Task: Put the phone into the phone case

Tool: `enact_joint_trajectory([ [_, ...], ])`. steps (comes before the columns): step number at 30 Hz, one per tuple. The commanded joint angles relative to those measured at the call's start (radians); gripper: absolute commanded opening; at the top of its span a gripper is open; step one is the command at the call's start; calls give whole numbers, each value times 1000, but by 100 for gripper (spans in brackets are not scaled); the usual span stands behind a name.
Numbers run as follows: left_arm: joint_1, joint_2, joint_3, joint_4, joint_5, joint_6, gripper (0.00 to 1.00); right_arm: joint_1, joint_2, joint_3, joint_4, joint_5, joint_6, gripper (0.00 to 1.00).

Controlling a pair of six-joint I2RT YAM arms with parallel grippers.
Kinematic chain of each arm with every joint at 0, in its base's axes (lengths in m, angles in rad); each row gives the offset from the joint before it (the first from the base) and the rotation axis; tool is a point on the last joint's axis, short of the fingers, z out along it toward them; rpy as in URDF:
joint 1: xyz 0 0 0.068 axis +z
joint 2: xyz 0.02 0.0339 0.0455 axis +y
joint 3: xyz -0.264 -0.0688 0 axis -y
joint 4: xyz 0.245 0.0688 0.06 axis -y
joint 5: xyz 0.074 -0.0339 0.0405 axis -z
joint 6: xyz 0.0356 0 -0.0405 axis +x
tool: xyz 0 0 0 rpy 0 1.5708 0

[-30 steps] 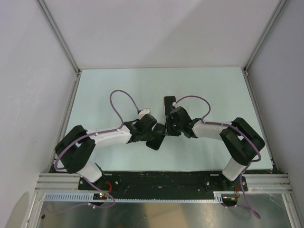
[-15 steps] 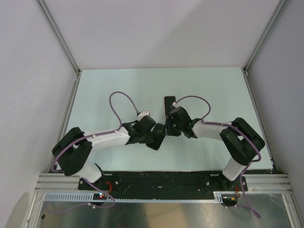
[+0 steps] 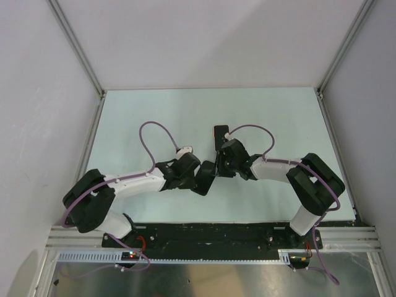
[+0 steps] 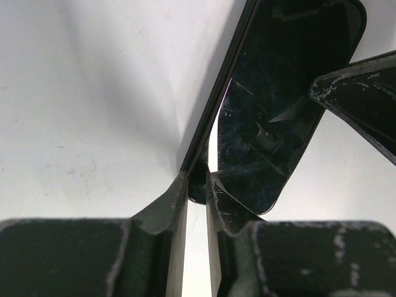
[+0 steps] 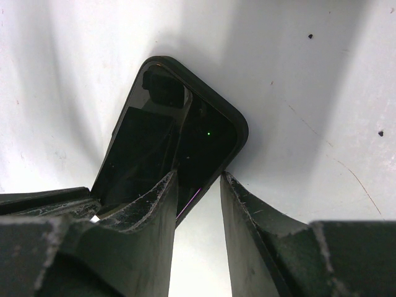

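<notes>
The phone lay at the middle of the table, partly seated in the case. My left pincer pinched the case's near corner; my right pincer clamped its other end's rim.

the phone is shiny black glass with smudges and thin scratches. the phone case rim looks dull black. the left fingers are black plastic, scuffed white. the table looks smooth

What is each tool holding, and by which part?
Right tool clamps the phone and case by a long edge near a corner. Left tool pinches the case rim at the opposite end.
</notes>
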Motion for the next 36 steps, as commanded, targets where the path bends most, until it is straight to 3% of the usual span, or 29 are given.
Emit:
enact_joint_trajectory([
  [1,-13,-8,-46,-74,56,-3,20,16,16,-15,6,-6,-11,38],
  [36,-13,-39,-161,-1,50,-38,18,23,17,-15,7,-11,-14,38],
])
